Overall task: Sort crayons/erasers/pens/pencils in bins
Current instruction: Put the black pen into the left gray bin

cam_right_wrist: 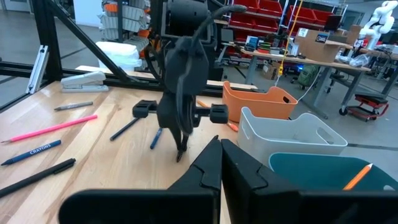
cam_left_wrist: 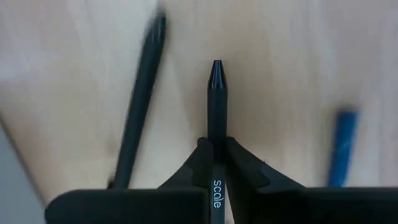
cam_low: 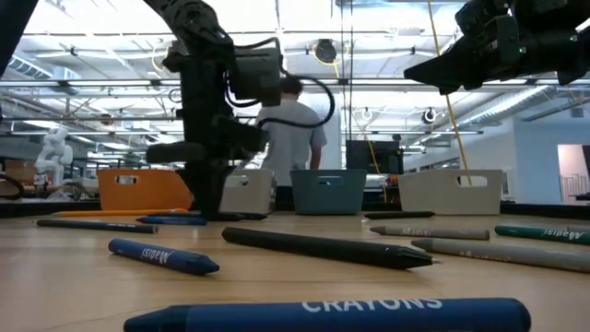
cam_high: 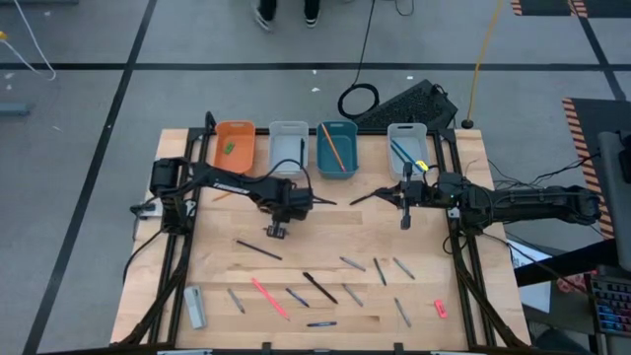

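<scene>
A: Item one, tool?

B: Left gripper (cam_left_wrist: 214, 155), fingers clamped on a black pen (cam_left_wrist: 216, 99); the tip sticks out forward and the barrel reads "scale", the rest hidden between the fingers. In the high view it sits near table centre, at six o'clock from the pale grey bin (cam_high: 288, 146).

A: Second tool?

B: Right gripper (cam_right_wrist: 221, 155), fingers pressed together with nothing visible between them, raised above the table at six o'clock from the far-right pale bin (cam_high: 407, 143).

A: Hard to read?

B: Left wrist view: a dark stick (cam_left_wrist: 140, 106) and a blue one (cam_left_wrist: 342, 146), both blurred, type unclear.

A: Bins?

B: Orange bin (cam_high: 235, 145) holding the green eraser (cam_high: 228, 148); teal bin (cam_high: 336, 148) holding an orange pencil (cam_high: 331, 144). The far-right bin holds slim sticks, type unclear. Pink-red eraser (cam_high: 440, 309) lies at about four o'clock on the table.

A: Surface, room?

B: Pale wooden table (cam_high: 325, 251) scattered with pens and crayons; a pink stick (cam_high: 268, 297) at seven o'clock, a grey stapler (cam_high: 194, 307) beyond it. Low view shows a workshop hall and a person (cam_low: 293, 138) standing behind the bins.

A: Writing?

B: "CRAYONS" on the nearest blue crayon (cam_low: 341, 314).
</scene>
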Motion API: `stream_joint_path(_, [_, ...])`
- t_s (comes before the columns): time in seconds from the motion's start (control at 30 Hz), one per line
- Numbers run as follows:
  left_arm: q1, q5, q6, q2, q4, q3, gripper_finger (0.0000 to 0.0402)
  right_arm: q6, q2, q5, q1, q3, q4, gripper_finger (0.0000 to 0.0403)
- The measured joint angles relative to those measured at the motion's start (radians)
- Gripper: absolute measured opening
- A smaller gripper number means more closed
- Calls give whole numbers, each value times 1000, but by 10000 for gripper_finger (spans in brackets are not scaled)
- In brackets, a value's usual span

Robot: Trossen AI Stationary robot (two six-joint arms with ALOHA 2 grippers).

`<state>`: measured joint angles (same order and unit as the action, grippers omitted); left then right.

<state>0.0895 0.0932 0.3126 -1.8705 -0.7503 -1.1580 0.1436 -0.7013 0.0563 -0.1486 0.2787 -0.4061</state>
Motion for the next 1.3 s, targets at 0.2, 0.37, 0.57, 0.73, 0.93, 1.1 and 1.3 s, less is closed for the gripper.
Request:
stream_joint_path(0.2, [10,57,3,3,-158,-134,5,0,0,0,0,0,0,0])
stream_joint_path(0.37, [45,73,-5,67,-197,-222,4,1,0,0,0,0,1,0])
stream_joint_path(0.57, [101,45,-34,178,-196,-242,4,3,0,0,0,0,6,0])
stream_joint_path(0.73, [121,-26,-52,221,-194,-190,2,3,0,1,0,0,8,0])
stream_joint_path(0.93, [119,-76,-29,209,-15,-13,16,2,0,1,0,0,7,0])
stream_joint_path(1.1, [133,-129,-2,165,110,49,60,1,0,1,0,0,7,0])
stream_joint_path(1.3, [153,-180,48,94,128,51,127,1,0,1,0,0,0,0])
